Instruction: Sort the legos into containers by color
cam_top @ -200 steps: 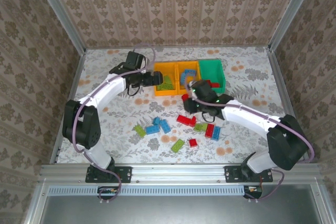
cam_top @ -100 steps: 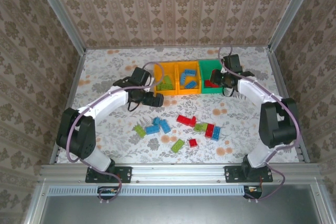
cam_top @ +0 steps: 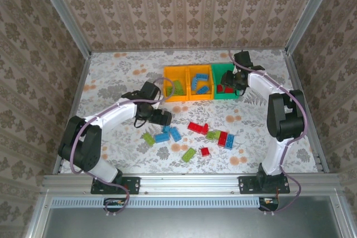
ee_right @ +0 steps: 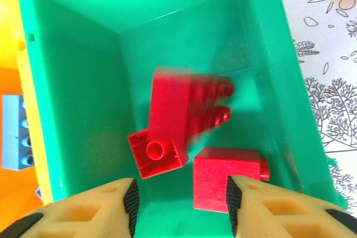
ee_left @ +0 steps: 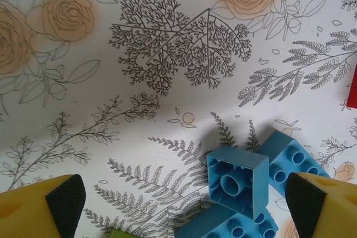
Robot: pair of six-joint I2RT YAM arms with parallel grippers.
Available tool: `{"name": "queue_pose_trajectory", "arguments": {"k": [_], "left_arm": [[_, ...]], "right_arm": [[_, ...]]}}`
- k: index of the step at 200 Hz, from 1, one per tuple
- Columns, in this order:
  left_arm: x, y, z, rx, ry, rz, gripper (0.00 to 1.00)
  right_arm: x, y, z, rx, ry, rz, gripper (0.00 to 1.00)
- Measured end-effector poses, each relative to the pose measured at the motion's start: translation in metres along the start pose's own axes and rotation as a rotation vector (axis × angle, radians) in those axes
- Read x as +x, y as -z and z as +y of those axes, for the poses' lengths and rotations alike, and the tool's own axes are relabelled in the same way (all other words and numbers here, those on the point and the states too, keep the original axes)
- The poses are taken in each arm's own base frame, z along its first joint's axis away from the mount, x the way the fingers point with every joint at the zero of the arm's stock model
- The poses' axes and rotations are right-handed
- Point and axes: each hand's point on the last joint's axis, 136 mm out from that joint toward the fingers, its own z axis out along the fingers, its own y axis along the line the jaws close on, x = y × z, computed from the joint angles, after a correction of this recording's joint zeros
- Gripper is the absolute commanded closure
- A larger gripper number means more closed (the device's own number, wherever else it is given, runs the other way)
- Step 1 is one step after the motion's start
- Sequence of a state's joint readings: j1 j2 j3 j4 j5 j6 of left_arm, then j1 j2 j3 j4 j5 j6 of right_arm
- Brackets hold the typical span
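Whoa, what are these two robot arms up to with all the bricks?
They are sorting Lego bricks by color into bins. The right arm's fingers stand open over the green bin, where a blurred red brick seems to be dropping beside other red ones. The left arm's fingers hover open over blue bricks on the table. Many lie unsorted.

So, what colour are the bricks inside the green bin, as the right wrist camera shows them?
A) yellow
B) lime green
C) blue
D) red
D: the right wrist view looks down into the green bin, and the bricks in it are all red.
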State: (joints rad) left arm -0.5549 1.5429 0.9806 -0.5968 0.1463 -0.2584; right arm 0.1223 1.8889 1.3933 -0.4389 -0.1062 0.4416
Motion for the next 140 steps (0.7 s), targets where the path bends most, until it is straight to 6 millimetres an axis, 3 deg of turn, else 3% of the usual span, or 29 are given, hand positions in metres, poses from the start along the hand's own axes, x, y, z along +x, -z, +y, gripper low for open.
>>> {"name": "queue_pose_trajectory", "arguments": {"k": [94, 140], "left_arm": [[0.014, -0.011, -0.024, 0.114, -0.02, 0.05, 0.12], [0.028, -0.025, -0.022, 0.109, -0.028, 0.099, 0.18]], "right_arm": [[0.008, 0.015, 0.0, -0.004, 0.0, -0.005, 0.38], [0.01, 0.015, -0.001, -0.003, -0.001, -0.002, 0.34]]}}
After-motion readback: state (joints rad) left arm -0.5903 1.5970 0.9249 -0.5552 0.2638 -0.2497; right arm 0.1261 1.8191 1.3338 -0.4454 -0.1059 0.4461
